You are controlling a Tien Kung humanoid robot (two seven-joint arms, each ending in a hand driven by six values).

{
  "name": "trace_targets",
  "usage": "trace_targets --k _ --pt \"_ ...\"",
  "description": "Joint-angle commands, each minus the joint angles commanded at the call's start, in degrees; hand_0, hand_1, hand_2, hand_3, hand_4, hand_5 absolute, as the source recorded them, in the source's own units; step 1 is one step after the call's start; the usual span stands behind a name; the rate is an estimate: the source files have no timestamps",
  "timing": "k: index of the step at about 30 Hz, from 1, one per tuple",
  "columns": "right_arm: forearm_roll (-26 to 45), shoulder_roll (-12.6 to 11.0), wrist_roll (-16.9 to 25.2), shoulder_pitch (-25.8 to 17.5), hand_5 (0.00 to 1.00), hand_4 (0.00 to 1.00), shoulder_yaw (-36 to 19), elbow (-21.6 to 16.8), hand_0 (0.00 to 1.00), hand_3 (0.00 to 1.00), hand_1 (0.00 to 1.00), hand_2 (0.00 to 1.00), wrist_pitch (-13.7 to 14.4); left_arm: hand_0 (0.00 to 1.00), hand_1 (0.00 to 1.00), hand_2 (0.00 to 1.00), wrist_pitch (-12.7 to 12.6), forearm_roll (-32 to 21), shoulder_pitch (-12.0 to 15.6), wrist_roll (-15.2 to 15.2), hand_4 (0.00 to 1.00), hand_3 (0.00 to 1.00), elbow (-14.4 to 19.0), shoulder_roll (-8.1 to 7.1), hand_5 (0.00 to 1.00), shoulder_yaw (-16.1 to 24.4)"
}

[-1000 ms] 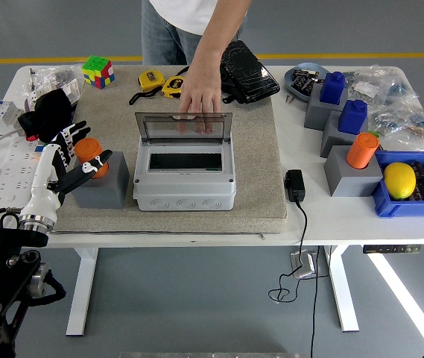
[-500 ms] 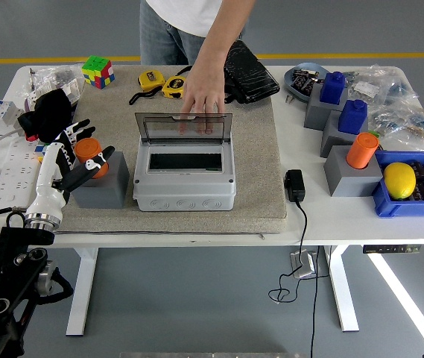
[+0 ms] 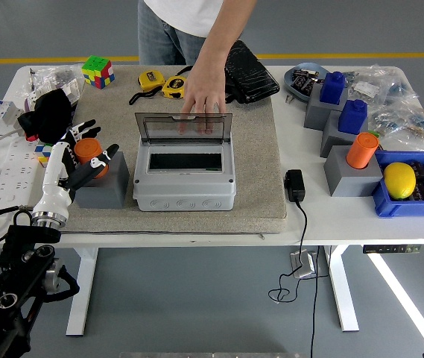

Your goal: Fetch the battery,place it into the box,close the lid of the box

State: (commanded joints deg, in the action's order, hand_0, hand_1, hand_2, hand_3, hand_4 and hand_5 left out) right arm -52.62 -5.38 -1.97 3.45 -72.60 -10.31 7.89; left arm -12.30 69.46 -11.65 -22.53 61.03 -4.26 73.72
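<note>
An orange cylinder battery (image 3: 88, 151) stands upright on a grey block (image 3: 106, 186) at the mat's left edge. My left hand (image 3: 77, 158) is right at it with fingers spread: the thumb lies to its right, the other fingers (image 3: 77, 134) to its left and behind, not clamped on it. The grey box (image 3: 184, 179) sits mid-mat, its clear lid (image 3: 184, 127) standing upright. A person's hand (image 3: 203, 95) is behind the lid. My right arm is out of view.
A second orange battery (image 3: 362, 149) and two blue ones (image 3: 333, 87) stand on grey blocks at the right. A blue bin (image 3: 420, 206) holds a lemon (image 3: 399, 179). A power adapter (image 3: 295, 184), black pouch (image 3: 250, 71), tape measures (image 3: 152, 80), Rubik's cube (image 3: 97, 71) and power strip (image 3: 10, 171) lie around.
My left arm has shifted a little to the right and forward, bringing the spread fingers closer around the orange battery. The person's hand stays behind the lid.
</note>
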Motion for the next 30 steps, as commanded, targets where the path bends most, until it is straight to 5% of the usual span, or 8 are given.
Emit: trace_targets --k 11,12,30 --pt "-0.04 -0.01 0.05 0.09 0.998 0.998 -0.10 0.00 0.816 0.793 0.770 0.751 0.02 0.744 0.827 0.773 -0.70 0.62 -0.35 0.21 0.998 0.791 -0.51 0.48 0.333 -0.45" --pt "-0.07 -0.02 0.04 0.10 0.998 0.998 -0.15 0.00 0.816 0.792 0.770 0.751 0.02 0.704 0.795 0.736 -0.94 0.85 -0.40 0.30 0.998 0.777 -0.50 0.51 0.133 -0.42" --pt "-0.43 -0.05 -0.12 0.09 0.998 0.998 -0.38 0.00 0.816 0.792 0.770 0.751 0.04 0.642 0.727 0.668 -3.92 1.43 -1.09 0.20 0.998 0.712 -1.39 0.98 0.002 -0.88"
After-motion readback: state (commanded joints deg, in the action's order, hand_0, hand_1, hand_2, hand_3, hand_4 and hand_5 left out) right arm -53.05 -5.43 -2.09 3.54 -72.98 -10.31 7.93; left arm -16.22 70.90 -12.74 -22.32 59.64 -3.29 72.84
